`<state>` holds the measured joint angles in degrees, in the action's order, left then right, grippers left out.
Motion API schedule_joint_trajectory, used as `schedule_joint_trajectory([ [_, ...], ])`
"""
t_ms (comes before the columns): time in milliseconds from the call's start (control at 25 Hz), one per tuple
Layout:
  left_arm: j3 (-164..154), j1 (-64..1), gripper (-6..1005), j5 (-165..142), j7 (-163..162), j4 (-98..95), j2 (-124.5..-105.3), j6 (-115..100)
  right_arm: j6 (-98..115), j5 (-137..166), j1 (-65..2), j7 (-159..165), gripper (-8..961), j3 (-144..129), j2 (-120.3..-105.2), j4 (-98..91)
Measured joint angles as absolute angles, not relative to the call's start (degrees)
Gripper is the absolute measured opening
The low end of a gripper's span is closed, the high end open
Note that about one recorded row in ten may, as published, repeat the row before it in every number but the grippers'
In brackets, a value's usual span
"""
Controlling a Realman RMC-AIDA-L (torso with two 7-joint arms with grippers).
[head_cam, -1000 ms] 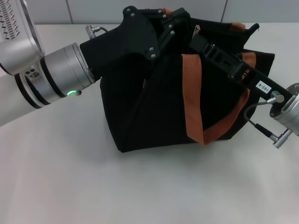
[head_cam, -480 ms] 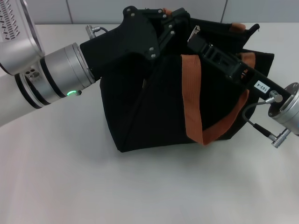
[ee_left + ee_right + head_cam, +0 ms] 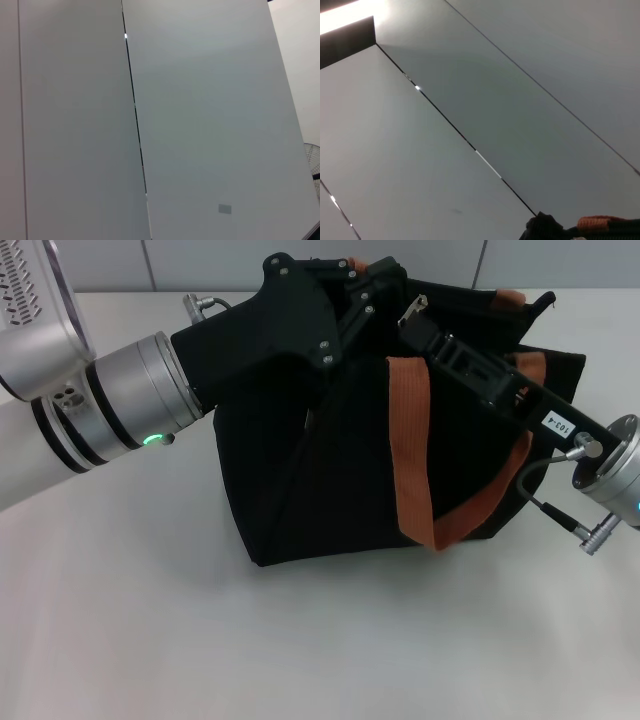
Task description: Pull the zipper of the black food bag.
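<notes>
Zipper [image 3: 414, 308] glints at the top edge of the black food bag [image 3: 350, 470] on the bench [image 3: 300, 640], at the tip of the right claw [image 3: 420, 325], which is still part open beside its tab. The left claw [image 3: 365, 290] grips the bag's top, though I cannot tell how tightly. A weak pinch could slip off the tab, or the soft bag might drag along if the left hold gives.

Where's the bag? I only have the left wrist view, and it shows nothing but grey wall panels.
Observer: In the head view, the large boxy black fabric food bag stands on the white table, mid-frame.
Operator: And my arm?
Observer: The left pincer is at the bag's top.
Operator: Zipper?
Observer: The small silver metal zipper pull shows on the bag's top, just off the tip of the right pincer. I can't tell whether it is gripped.
</notes>
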<state>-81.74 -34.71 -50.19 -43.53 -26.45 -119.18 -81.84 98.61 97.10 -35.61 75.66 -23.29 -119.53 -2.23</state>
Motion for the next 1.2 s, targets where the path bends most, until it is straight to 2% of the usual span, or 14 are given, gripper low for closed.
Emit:
schedule_joint_trajectory([
  [520, -81.7, -34.7, 49, -50.2, -43.5, -26.3, -119.18, -81.9, 99.4, 97.2, -35.7, 74.1, 237, -23.3, -119.55, -2.5],
  [640, -81.7, -34.7, 49, -50.2, -43.5, -26.3, -119.18, -81.9, 99.2, 97.2, -35.6, 74.1, 319, -23.3, -119.59, -2.5],
  [1200, -81.7, -34.6, 50, -50.2, -43.5, -26.2, -119.18, -81.9, 98.8, 96.8, -35.6, 73.1, 374, -23.0, -119.62, -2.3],
])
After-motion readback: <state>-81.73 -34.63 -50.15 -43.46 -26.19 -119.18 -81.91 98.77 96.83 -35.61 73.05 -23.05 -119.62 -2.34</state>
